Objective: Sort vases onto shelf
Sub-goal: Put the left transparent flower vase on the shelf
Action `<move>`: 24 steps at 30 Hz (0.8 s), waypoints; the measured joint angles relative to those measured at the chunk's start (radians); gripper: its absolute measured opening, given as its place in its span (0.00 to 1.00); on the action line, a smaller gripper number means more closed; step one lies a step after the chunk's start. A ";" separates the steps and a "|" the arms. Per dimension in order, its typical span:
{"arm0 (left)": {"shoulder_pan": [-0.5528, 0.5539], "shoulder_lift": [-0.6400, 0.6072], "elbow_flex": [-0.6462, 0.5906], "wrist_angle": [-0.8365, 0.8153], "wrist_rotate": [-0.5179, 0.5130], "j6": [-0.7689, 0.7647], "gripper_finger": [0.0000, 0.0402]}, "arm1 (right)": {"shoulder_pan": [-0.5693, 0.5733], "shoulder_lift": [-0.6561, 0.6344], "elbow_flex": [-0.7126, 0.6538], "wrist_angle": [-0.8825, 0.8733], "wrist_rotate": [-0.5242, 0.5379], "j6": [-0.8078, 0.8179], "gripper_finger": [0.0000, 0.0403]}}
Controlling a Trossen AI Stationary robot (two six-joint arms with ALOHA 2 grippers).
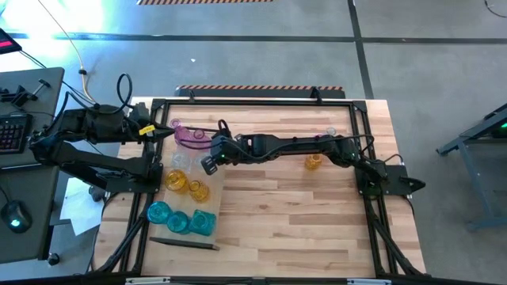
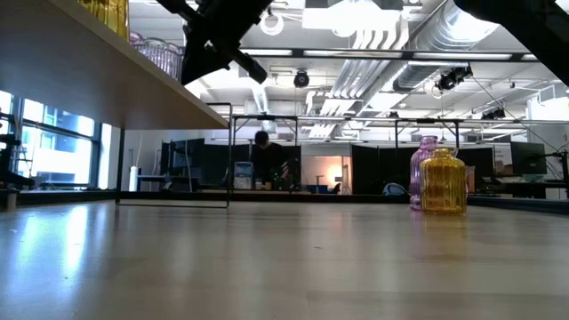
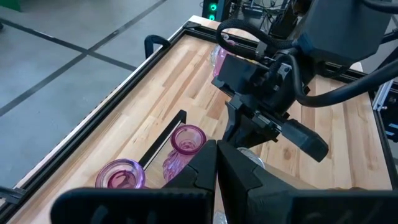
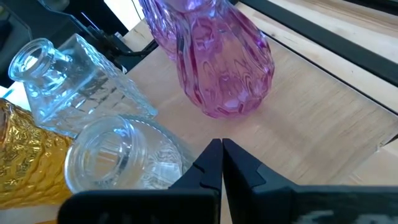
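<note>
Vases stand grouped by colour on the shelf at the worktop's left edge; the right gripper, pressed together and empty, hovers above them.

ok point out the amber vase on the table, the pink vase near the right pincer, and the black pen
amber vase (image 2: 443,182) low view, ribbed body
pink vase (image 4: 227,56) right wrist view, belly
black pen (image 1: 184,243) high view, mid-shaft

Both arms are matte black and blocky, strung with looping black cables, the left arm bearing a yellow label, each hand ending in wedge-shaped black fingers.
</note>
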State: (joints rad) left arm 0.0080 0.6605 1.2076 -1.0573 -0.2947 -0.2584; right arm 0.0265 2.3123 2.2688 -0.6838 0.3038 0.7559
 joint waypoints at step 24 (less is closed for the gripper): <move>0.000 0.000 0.000 0.000 0.000 -0.002 0.01 | 0.002 0.000 0.000 0.114 -0.048 -0.016 0.00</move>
State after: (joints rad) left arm 0.0078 0.6605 1.2076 -1.0573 -0.2951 -0.2607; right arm 0.0280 2.3119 2.2688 -0.5693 0.2562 0.7402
